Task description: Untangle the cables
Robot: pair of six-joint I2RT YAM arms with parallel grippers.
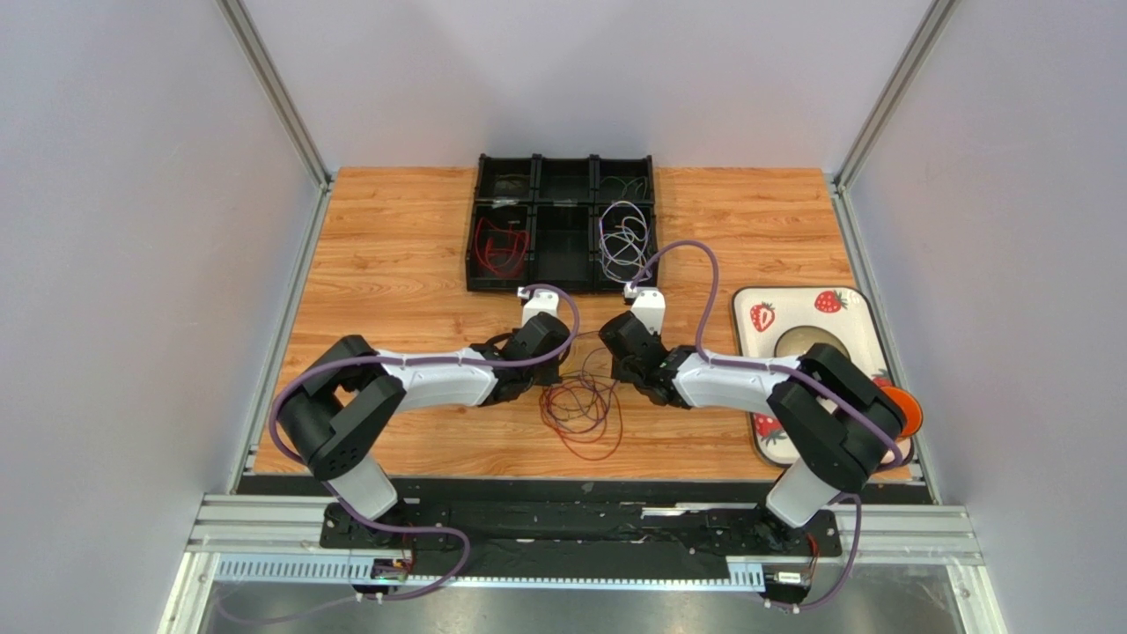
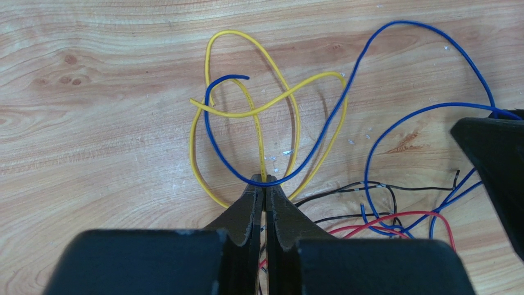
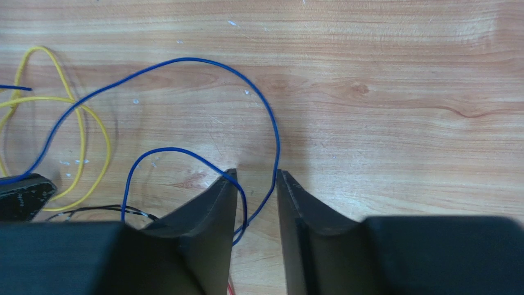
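Observation:
The cables [image 1: 582, 410] lie in a loose tangle on the wooden table between both grippers. My left gripper [image 2: 263, 179] is shut on a strand of the yellow cable [image 2: 209, 55], and the blue cable [image 2: 430, 31] curves across its tips. Red [image 2: 424, 215] and black [image 2: 369, 184] cables lie to its right. My right gripper [image 3: 255, 175] is open, low over the table, with two strands of the blue cable [image 3: 203, 60] running between its fingers. The yellow cable [image 3: 80, 117] loops at the left of that view. From above, the left gripper [image 1: 553, 374] and right gripper [image 1: 622, 370] face each other.
A black compartment tray [image 1: 562, 271] stands at the back, holding red wires [image 1: 500, 245] and white wires [image 1: 622, 238]. A strawberry-patterned plate [image 1: 847, 311] and an orange object [image 1: 900, 403] sit at the right edge. Metal frame posts flank the table.

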